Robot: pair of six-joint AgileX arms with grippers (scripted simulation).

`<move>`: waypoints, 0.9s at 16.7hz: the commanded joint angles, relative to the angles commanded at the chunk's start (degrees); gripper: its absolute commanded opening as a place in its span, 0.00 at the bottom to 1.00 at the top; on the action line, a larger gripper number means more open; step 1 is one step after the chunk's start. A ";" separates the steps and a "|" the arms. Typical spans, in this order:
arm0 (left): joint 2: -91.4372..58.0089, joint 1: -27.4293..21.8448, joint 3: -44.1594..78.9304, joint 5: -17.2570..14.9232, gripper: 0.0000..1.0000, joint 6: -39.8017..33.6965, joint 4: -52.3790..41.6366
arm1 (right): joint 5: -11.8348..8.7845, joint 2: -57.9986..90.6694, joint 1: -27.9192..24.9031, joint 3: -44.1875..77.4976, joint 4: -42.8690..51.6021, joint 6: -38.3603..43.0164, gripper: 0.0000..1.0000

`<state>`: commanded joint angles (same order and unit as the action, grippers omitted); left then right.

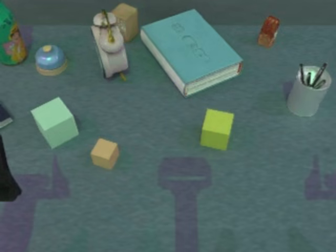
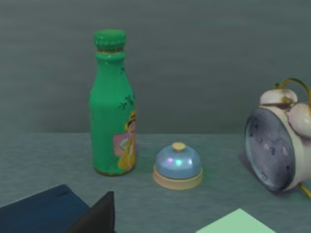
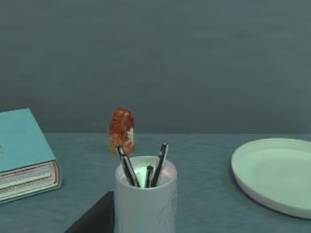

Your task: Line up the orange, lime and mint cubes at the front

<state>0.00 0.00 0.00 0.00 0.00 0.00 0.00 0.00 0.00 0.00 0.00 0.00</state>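
Nothing lined up yet; the three cubes lie scattered mid-table. Largest, a pale mint matte cube [image 1: 54, 122], sits at the left. The small orange-tan matte cube [image 1: 105, 153] is just in front and right of it, apart. The yellow-green lime matte cube [image 1: 217, 129] stands well off toward the right, in front of the teal hardcover book [image 1: 190, 50].

My left arm shows only as a dark shape at the left table edge; my right is out of the top view. Only one of each pincer's fingers shows, so I cannot tell whether they are apart or together. Nothing held.

Judgement: front strip looks bare, so mint falls naturally to my left arm and lime to my right.
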 joint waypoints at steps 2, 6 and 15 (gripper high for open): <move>0.00 0.00 0.00 0.00 1.00 0.00 0.00 | 0.00 0.00 0.00 0.00 0.00 0.00 1.00; -5.98 -1.21 5.67 0.20 1.00 -0.27 -3.46 | 0.00 0.00 0.00 0.00 0.00 0.00 1.00; -49.93 -9.98 39.00 0.06 1.00 -0.79 -26.92 | 0.00 0.00 0.00 0.00 0.00 0.00 1.00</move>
<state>-49.93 -9.98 39.00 0.06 -0.79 -26.92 0.00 0.00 0.00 0.00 0.00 0.00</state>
